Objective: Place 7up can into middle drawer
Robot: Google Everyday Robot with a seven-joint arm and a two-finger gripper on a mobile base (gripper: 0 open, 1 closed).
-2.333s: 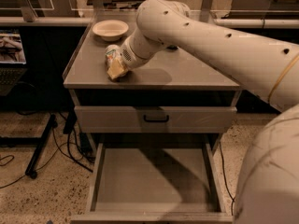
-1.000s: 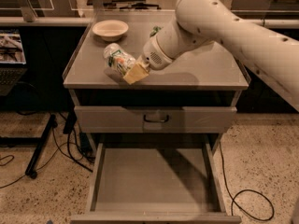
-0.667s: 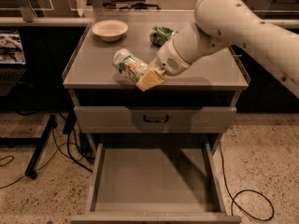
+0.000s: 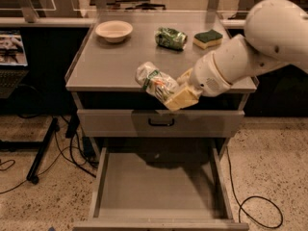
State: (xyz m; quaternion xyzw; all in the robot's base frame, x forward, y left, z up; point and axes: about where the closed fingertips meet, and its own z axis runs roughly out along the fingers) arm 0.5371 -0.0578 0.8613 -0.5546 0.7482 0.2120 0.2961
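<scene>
The 7up can (image 4: 153, 81), whitish-silver with green and red markings, lies tilted on its side in my gripper (image 4: 174, 94). The gripper is shut on the can and holds it in the air over the front edge of the cabinet top, above the drawer front. My white arm reaches in from the right. The middle drawer (image 4: 159, 184) is pulled out wide below, a shallow grey tray with low side walls and a bare floor with a shadow at its back.
On the cabinet top (image 4: 110, 66) stand a cream bowl (image 4: 114, 31), a darker green can (image 4: 171, 37) lying on its side, and a green-topped sponge (image 4: 208, 38). A closed drawer front with a black handle (image 4: 161, 122) sits above the open drawer. Cables lie on the floor at both sides.
My gripper lifted the 7up can off the cabinet top and carried it right and toward the front edge, over the open drawer. The green can and sponge came into view.
</scene>
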